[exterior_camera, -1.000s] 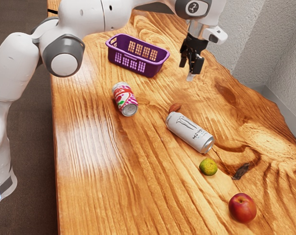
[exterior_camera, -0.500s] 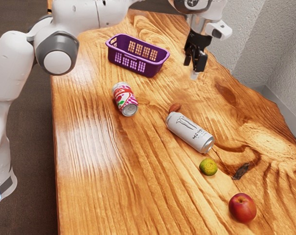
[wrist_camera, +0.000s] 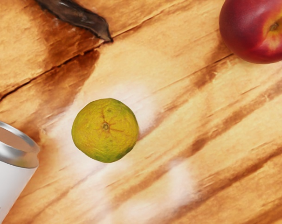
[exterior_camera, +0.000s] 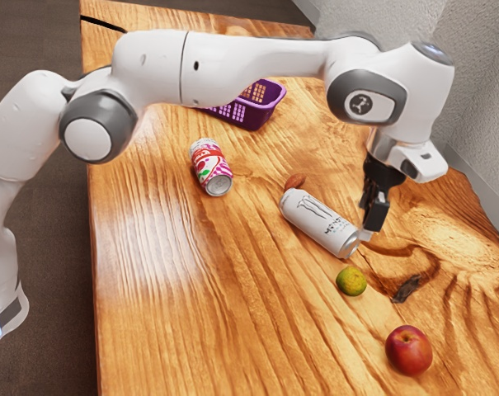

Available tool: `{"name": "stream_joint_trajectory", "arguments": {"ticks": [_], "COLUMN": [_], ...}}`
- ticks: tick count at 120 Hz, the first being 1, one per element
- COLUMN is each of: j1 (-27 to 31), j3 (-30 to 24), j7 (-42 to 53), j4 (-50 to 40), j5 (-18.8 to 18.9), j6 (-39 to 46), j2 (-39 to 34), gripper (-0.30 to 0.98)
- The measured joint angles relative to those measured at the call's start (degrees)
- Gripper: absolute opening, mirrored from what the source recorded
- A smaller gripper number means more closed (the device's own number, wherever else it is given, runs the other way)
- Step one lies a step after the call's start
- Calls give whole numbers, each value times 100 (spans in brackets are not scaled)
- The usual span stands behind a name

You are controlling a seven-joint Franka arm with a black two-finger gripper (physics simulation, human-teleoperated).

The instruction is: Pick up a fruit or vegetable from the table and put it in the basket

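Presumably, approach to the mandarin.
Gripper, open or closed indeterminable, hangs above it, near the Monster can; centre over the mandarin, clear the can, descend vertically.

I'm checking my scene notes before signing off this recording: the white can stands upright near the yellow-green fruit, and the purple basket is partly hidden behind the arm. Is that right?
Not quite: the white can lies on its side, as the exterior view shows. It is near the yellow-green fruit, and the purple basket is partly hidden behind the arm.
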Motion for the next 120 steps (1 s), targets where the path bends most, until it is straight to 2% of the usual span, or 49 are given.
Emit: {"name": "stream_joint_trajectory", "arguments": {"ticks": [12,25,65,120], "j1": [-349,-432,-404,-133], "j3": [503,663,690,635], "j7": [-5,-24,-22,340], "j4": [-294,-690,-845,-836], "j5": [-68,-151,-292,-288], "j6": [29,28,282,1270], "j2": [-148,-367,-14,657], "gripper": [69,69,69,69]}}
